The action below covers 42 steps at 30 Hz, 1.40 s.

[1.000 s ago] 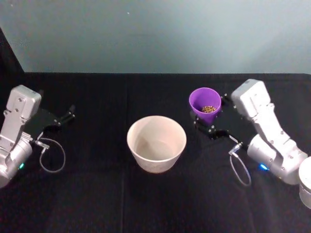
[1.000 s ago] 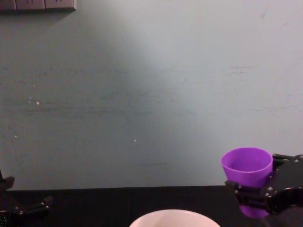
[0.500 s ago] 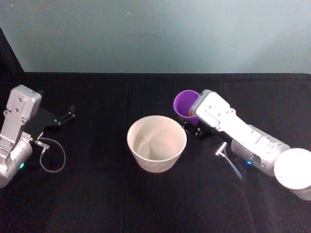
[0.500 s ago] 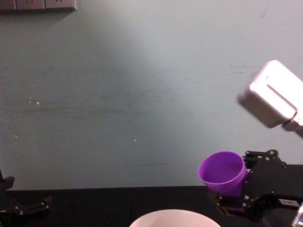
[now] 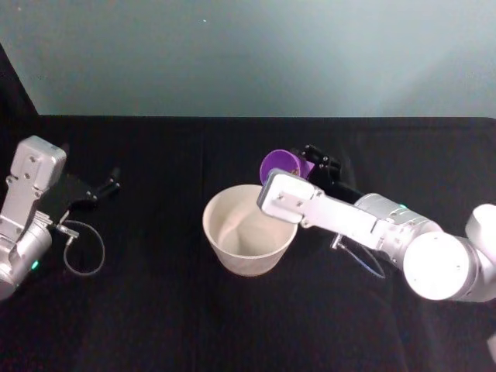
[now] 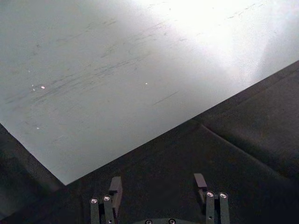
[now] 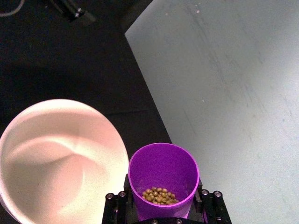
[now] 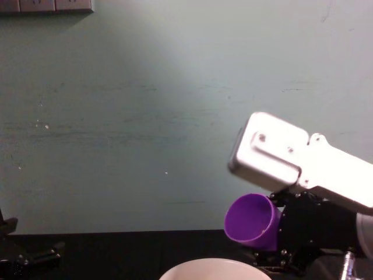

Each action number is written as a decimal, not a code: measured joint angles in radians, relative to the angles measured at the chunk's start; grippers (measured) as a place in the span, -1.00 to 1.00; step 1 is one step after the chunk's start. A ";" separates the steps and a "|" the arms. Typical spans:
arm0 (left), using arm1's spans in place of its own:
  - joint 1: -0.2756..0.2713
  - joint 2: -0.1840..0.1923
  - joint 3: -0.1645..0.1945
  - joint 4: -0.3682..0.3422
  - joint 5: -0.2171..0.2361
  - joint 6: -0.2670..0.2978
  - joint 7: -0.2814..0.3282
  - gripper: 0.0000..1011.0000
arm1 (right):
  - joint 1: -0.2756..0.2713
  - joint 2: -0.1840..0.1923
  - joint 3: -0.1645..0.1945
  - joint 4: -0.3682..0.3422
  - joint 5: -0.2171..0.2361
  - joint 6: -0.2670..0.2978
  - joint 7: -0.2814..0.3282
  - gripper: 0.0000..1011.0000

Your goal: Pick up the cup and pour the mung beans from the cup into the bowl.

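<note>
The purple cup (image 5: pixel 280 165) hangs tilted just past the far right rim of the bowl (image 5: pixel 232 232), its mouth turned toward the bowl. My right gripper (image 5: pixel 319 167) is shut on the cup. In the right wrist view mung beans (image 7: pixel 160 196) lie in the bottom of the cup (image 7: pixel 163 168), beside the pale bowl (image 7: pixel 60 102), which holds nothing. The chest view shows the cup (image 8: pixel 252 220) leaning left above the bowl rim (image 8: pixel 213 265), held by the right gripper (image 8: pixel 300 233). My left gripper (image 5: pixel 94 190) rests open at the far left, its fingers (image 6: pixel 114 185) apart.
A black cloth covers the table (image 5: pixel 155 325), and a pale teal wall (image 5: pixel 248 54) stands behind it. A loop of cable (image 5: pixel 81 249) hangs by the left arm. The right arm's silver forearm (image 5: pixel 341 221) crosses the bowl's right side.
The right arm has carried the cup left from the table's right toward the bowl and rolled its wrist, tipping the cup toward the bowl. The left arm has not moved.
</note>
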 joint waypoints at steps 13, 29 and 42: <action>0.000 0.000 0.000 0.000 0.000 0.000 0.000 0.98 | 0.045 0.003 -0.089 0.008 -0.192 0.029 0.027 0.42; 0.000 0.000 0.000 0.000 0.000 0.000 0.000 0.98 | 0.074 0.007 -0.156 0.008 -0.367 0.016 0.055 0.42; 0.000 0.000 0.000 0.000 0.000 0.000 0.000 0.98 | 0.075 0.008 -0.183 -0.001 -0.474 0.011 0.081 0.42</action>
